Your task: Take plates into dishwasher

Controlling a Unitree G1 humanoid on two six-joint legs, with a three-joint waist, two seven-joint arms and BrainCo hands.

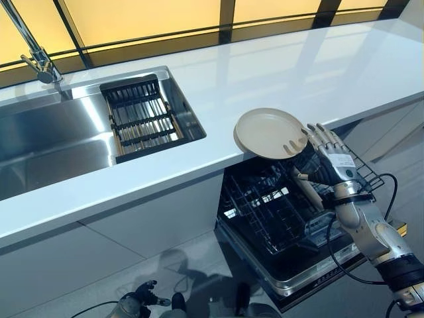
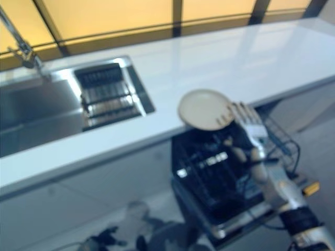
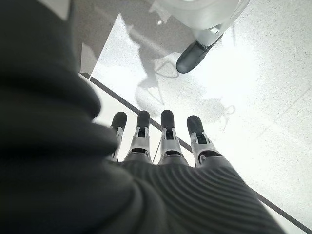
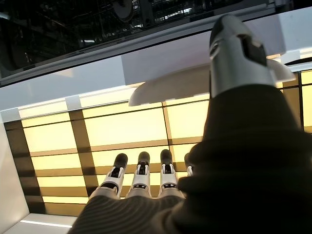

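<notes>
A round beige plate hangs over the front edge of the white counter, just above the open dishwasher. My right hand is open at its near rim. In the right wrist view the thumb is in front of the plate and the fingers stand clear of it. Below it, the dishwasher's black wire rack is pulled out over the lowered door. My left hand hangs low near the floor with straight fingers, holding nothing.
A steel sink is set in the counter at the left, with a dark drain rack inside it and a faucet behind. White cabinet fronts run under the counter, left of the dishwasher.
</notes>
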